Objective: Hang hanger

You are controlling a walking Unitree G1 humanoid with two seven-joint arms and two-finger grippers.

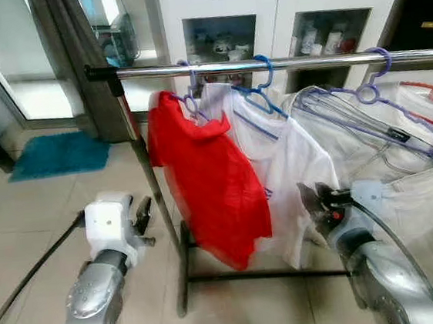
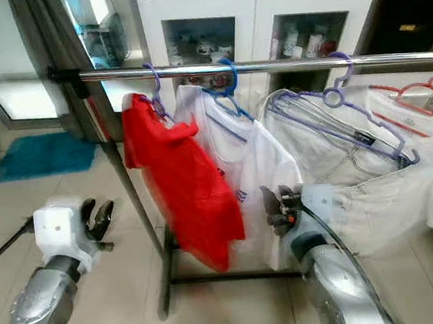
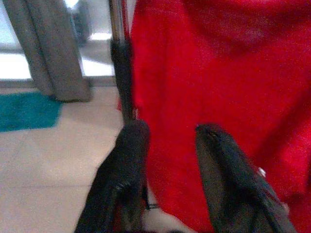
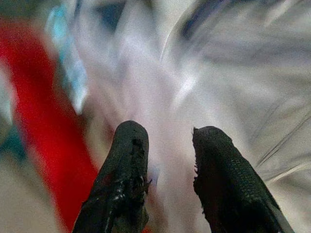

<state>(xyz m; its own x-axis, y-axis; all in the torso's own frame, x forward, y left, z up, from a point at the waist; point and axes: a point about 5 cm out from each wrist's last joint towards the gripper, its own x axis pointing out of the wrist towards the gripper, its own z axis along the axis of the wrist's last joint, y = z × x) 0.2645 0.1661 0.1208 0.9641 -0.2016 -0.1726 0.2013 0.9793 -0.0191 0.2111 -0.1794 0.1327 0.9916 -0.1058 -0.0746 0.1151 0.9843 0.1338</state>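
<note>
We see a metal rail (image 1: pixel 283 63) running across the scene, and we place everything else by it. Behind the rail stands a white cabinet (image 1: pixel 277 5); a grey curtain (image 1: pixel 74 61) hangs behind the rail's left end, with a blue mat (image 1: pixel 57 154) on the tiled floor (image 1: pixel 21 221) beside it. From the rail hang a white shirt (image 1: pixel 290 162) on a blue hanger (image 1: pixel 264 87) and, to its left, a red shirt (image 1: pixel 210 178) on a purple hanger (image 1: pixel 191 95). Further right, more purple hangers (image 1: pixel 372 91) hook over the rail above pale clothes (image 1: pixel 402 158). Below the rail, our left tool (image 1: pixel 141 216) sits left of the upright post (image 1: pixel 150 177), fingers parted and holding nothing. Our right tool (image 1: pixel 313 198) sits in front of the white shirt, fingers likewise apart and empty.
</note>
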